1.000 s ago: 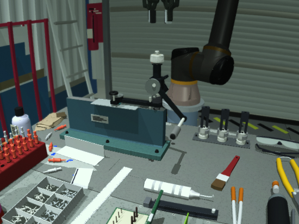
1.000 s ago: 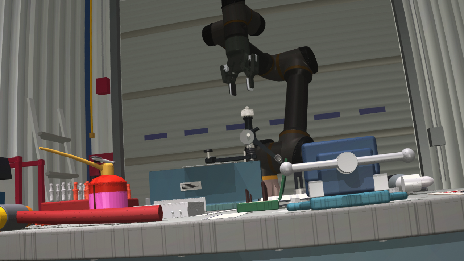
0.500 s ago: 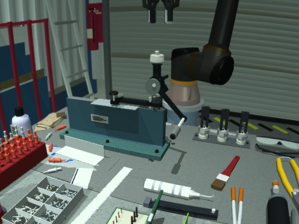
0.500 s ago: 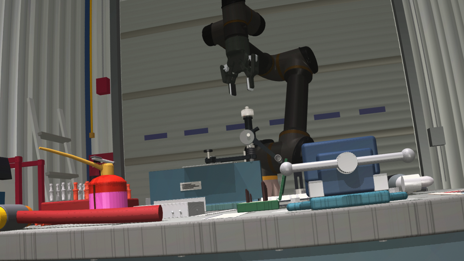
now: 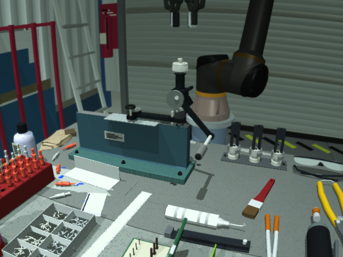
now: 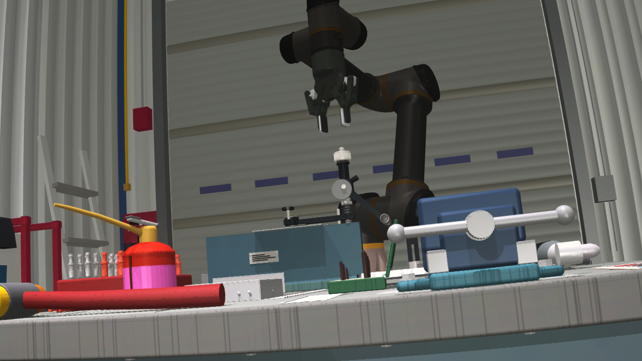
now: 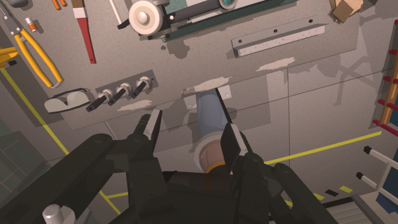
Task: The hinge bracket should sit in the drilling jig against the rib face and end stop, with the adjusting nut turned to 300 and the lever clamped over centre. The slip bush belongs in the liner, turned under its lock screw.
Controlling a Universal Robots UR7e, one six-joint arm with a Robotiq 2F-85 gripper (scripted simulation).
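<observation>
At the middle of the bench stands the teal drilling jig (image 5: 134,142), with a black clamp arm along its top and a post at its right end carrying the white knurled adjusting nut (image 5: 180,66). The black lever (image 5: 199,131) slants down to the right, its grey handle near the bench. The hinge bracket (image 7: 278,35), a grey angle piece with holes, lies on the bench beside the jig's base. Three slip bushes stand on a grey rack (image 5: 255,154) to the right of the jig. My gripper (image 5: 184,19) hangs high above the adjusting nut, open and empty.
A blue vise (image 6: 471,229) stands near the front edge in the second side camera. A red rack of pins (image 5: 18,174), a parts tray (image 5: 50,227), a brush (image 5: 258,199), yellow pliers (image 5: 330,199) and safety glasses (image 5: 318,163) lie around the jig.
</observation>
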